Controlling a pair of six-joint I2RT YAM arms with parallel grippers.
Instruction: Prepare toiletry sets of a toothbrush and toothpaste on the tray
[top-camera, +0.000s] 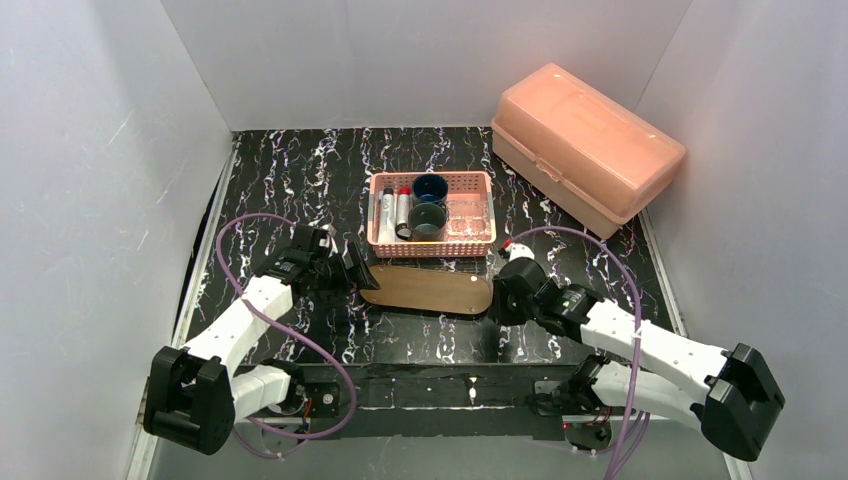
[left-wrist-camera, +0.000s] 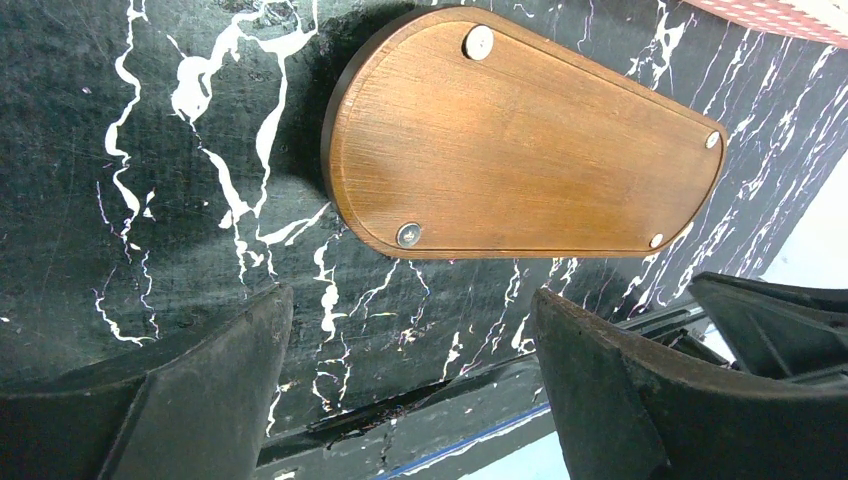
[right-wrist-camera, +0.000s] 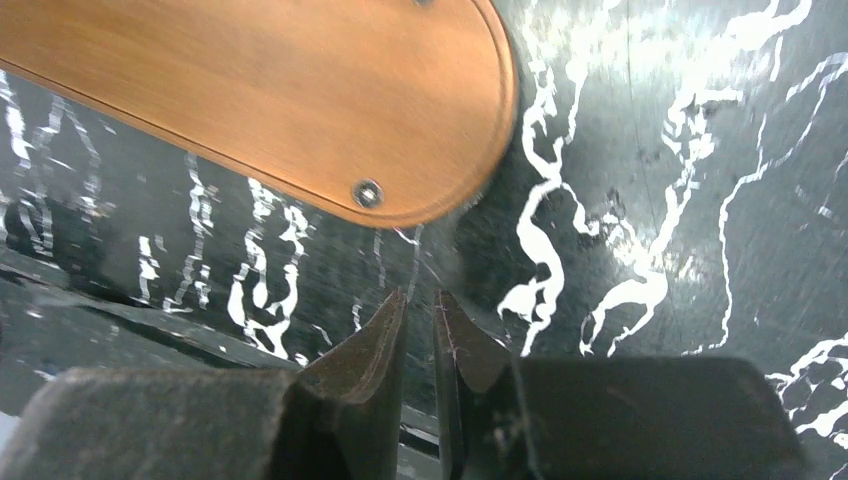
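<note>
Top view: tray (top-camera: 428, 288) lies flat on the table (top-camera: 300, 180) between the two tools. Left tool (top-camera: 350, 272) is just beside one rounded end, right tool (top-camera: 505, 290) just beside the other. Beyond both tools, past the tray's far edge, sits a pink basket (top-camera: 478, 182) holding a dark blue cup (top-camera: 430, 187), a grey-green cup (top-camera: 427, 222), a clear glass (top-camera: 468, 215) and some slim white sticks (top-camera: 386, 215). They are too small to tell brush from paste. A salmon box (top-camera: 585, 145) stands far off, on the right tool's outer side. Nothing is on the tray yet, so I judge the task barely begun. Left wrist view: fingers (left-wrist-camera: 200, 390) stand wide apart and empty. The tray is ahead of them, apart from both, and small metal discs show at its corners. Right wrist view: fingers (right-wrist-camera: 375, 340) are nearly together with a thin slit between them and nothing in it. The tray's rounded end is ahead and slightly to one side, not touching. Handling, as judgement: the tray looks thin, stiff, light and smooth. Lying flat, it offers little edge to pinch, so it is best nudged at a rounded end or taken across its thickness there. The glass is likely slippery and fragile, so grip it at the rim wall. The sticks are light and may roll, so pinch them mid-length.
</note>
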